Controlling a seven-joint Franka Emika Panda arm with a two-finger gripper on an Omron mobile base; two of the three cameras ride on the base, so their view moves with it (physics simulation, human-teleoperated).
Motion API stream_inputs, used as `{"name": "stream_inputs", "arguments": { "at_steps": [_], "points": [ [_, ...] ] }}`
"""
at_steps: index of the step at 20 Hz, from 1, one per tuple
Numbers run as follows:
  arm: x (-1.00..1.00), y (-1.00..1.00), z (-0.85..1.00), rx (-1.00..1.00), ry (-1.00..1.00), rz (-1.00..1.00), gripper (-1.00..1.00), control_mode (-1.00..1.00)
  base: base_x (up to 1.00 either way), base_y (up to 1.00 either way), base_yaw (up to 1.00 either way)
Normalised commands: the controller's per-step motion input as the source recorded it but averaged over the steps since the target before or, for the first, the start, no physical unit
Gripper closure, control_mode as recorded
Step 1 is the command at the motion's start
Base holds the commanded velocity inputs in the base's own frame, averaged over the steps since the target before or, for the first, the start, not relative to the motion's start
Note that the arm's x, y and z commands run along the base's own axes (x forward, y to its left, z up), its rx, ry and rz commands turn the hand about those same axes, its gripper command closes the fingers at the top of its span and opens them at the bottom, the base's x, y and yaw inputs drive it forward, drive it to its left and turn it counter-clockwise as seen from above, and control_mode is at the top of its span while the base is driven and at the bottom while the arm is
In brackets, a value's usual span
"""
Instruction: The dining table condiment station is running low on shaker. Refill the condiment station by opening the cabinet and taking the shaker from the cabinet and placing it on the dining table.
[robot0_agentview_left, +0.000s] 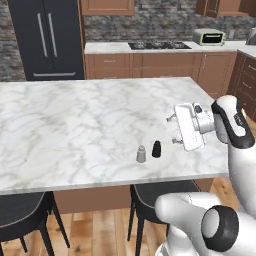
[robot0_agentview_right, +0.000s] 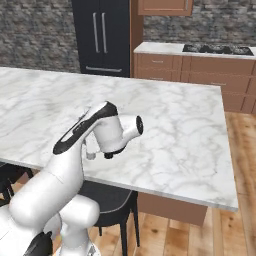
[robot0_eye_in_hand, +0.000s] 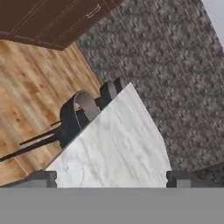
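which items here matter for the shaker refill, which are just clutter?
Job:
black shaker, standing on the dining table
gripper, open, holding nothing

Lying about:
pale grey shaker beside it
toaster oven
black stools

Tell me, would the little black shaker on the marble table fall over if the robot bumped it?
Probably yes. The small black shaker stands upright and is taller than its base is wide, so a nudge near its narrow top might tip it. Being roundish, it could then roll across the smooth white marble dining table, maybe into the pale grey shaker beside it.
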Motion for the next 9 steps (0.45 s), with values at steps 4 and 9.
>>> {"name": "stream_inputs", "arguments": {
  "at_steps": [4, 9],
  "points": [
    [-0.3, 0.26, 0.46, -0.12, -0.24, -0.11, -1.0, -1.0, 0.0, 0.0, 0.0],
    [-0.3, 0.2, 0.33, -0.09, -0.24, -0.12, -1.0, -1.0, 0.0, 0.0, 0.0]
  ]
}}
